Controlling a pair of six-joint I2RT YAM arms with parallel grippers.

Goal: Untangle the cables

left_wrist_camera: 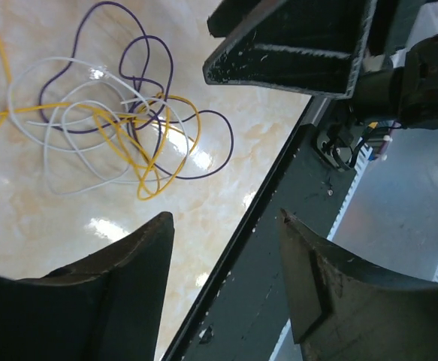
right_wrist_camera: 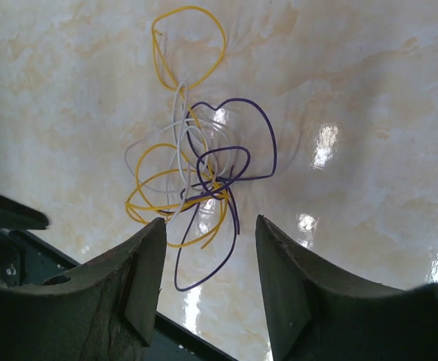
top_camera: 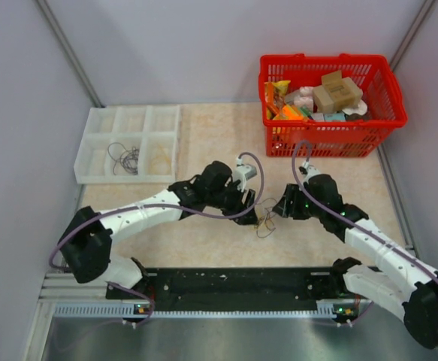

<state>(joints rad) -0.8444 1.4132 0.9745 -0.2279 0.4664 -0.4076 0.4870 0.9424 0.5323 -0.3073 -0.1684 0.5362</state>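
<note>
The cables (top_camera: 264, 224) are lying in a small messy bunch on the pale surface (top_camera: 211, 143), close to its near edge and right between the two arms. Yellow, white and purple strands are looping over and through each other. The left end effector (top_camera: 246, 204) is sitting just to the left of the bunch. Its two fingers are standing apart and are not pinching anything. In its own camera the bunch is lying off to the left, past the fingers, and a black rail (left_wrist_camera: 264, 248) is running across behind the gap. The right end effector (top_camera: 280, 207) is sitting just to the right of the bunch. Its fingers are standing apart too, with nothing squeezed between them. In its own camera the bunch is lying on the surface just beyond the gap, and one purple loop is reaching down toward it. I cannot tell if any fingertip is touching a strand. A red basket (top_camera: 324, 139) full of small boxes and packs is sitting at the far right. A white tray (top_camera: 91, 169) is sitting at the far left, with some loose wires (top_camera: 123, 158) lying in it.
</note>
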